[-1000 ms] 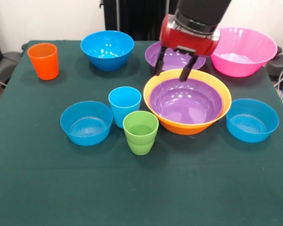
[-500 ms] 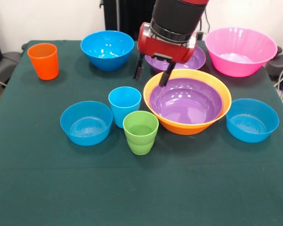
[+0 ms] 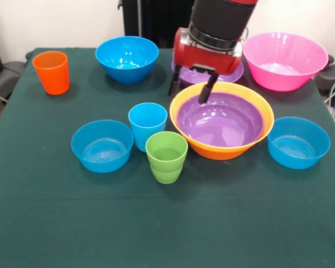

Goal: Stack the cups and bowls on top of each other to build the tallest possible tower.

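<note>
Three glossy cups, green cup (image 3: pixel 166 157) nearest, sit to the left of a purple bowl (image 3: pixel 220 119) nested in the orange-yellow bowl (image 3: pixel 221 146), whose light, stiff, probably slippery rim looks best pinched by the gripper (image 3: pixel 189 89) hovering empty and spread at its far edge.

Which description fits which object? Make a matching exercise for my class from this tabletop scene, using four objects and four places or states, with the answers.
Column one:
1. orange cup
2. green cup
3. purple bowl
4. gripper

Column two:
A. nested inside the orange-yellow bowl
B. open, above that bowl's far rim
C. alone near a far corner of the table
D. just in front of the light blue cup

Pairs: 1-C, 2-D, 3-A, 4-B
</note>
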